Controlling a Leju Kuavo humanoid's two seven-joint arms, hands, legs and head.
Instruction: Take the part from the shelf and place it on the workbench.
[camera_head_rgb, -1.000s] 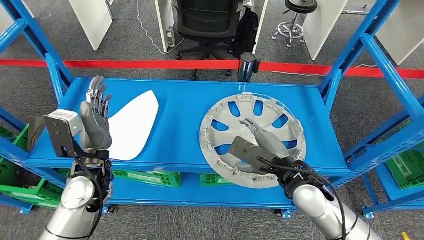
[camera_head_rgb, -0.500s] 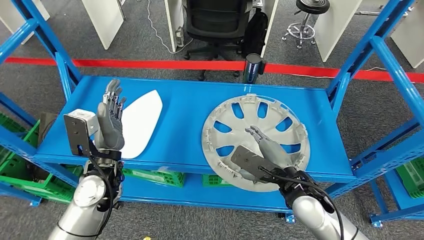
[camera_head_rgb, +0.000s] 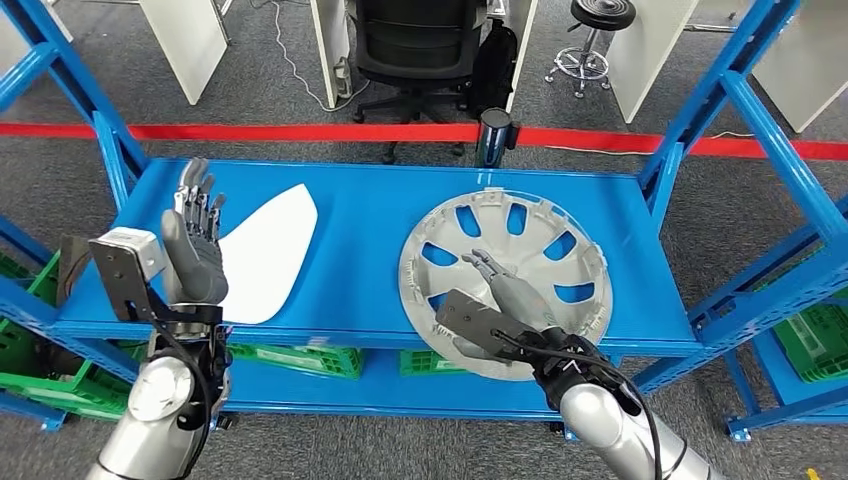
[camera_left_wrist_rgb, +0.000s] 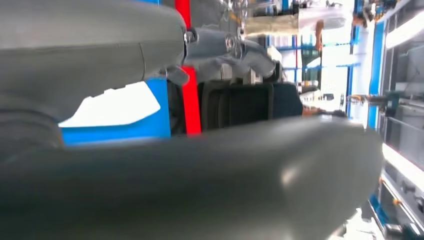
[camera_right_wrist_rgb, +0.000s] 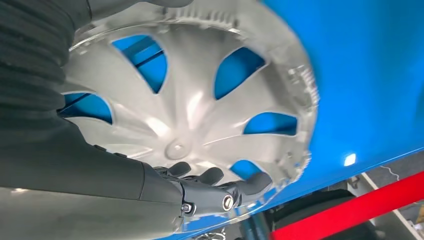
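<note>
The silver hubcap (camera_head_rgb: 505, 282) lies flat on the blue shelf (camera_head_rgb: 365, 240), its near edge over the front rim. The right hand (camera_head_rgb: 510, 296) hovers over it with fingers stretched, further toward the centre than before. The left hand (camera_head_rgb: 193, 248) stays raised, fingers apart, holding nothing, beside the white panel (camera_head_rgb: 265, 250).

Head cam's evenly lit from overhead, no hard shadows, sharp thru the middle, w/ the blue shelf (camera_head_rgb: 360, 250) uprights splaying out at 10 and 2 o'clock from wide-angle distortion. On my left wrist cam the left hand (camera_left_wrist_rgb: 200, 170) is so close it's a soft grey blur, and the bg at 3 o'clock is blown out white. Right wrist cam's bright and mostly crisp: soft sheen on the hubcap (camera_right_wrist_rgb: 195, 105), a small glare spot on the shelf at 4 o'clock, the near cover at 9 o'clock dark and out of focus.
</note>
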